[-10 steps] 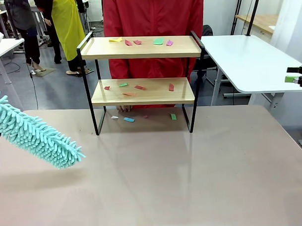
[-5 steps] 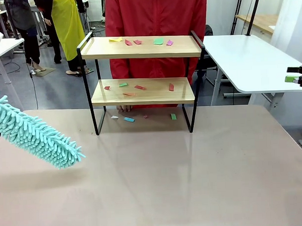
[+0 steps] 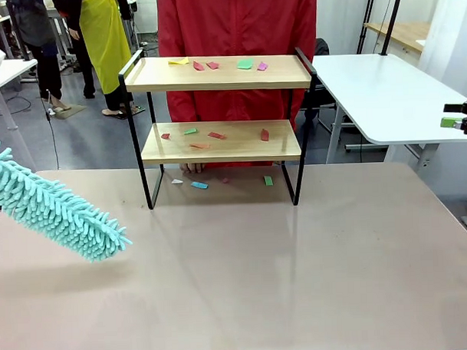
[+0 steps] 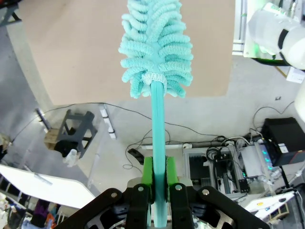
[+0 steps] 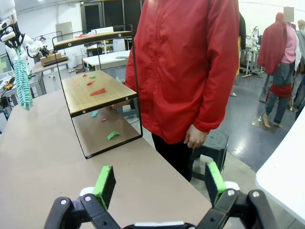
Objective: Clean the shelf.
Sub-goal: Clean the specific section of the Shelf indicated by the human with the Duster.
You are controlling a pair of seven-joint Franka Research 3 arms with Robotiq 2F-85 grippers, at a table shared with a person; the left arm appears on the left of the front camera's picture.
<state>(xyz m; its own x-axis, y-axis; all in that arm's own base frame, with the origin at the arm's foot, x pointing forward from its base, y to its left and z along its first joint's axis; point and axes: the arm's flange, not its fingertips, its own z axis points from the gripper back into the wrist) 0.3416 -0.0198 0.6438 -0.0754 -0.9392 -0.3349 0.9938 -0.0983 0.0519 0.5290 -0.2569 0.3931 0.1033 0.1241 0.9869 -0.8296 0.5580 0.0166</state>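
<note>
- Duster (image 3: 58,208) at the far left: our left fingers (image 4: 147,171) pinch its teal handle from both sides. The fluffy head slants down and rightward above the counter (image 3: 260,281).
- The shelf (image 3: 219,85) stands mid-counter at the far side, right of the duster's tip and beyond it. Its boards run left to right, so we judge the sweep should follow them.
- Paper scraps (image 3: 245,64) lie on the top board, more on the lower board and on the counter beneath.
- The raised side rail (image 3: 130,63) faces the duster and could catch the head.
- A person in a red jacket (image 3: 236,21) stands just behind the shelf.
- At the far right, our right fingers (image 5: 106,185) are spread wide and hold nothing, well apart from the shelf. The left arm is nearer.
</note>
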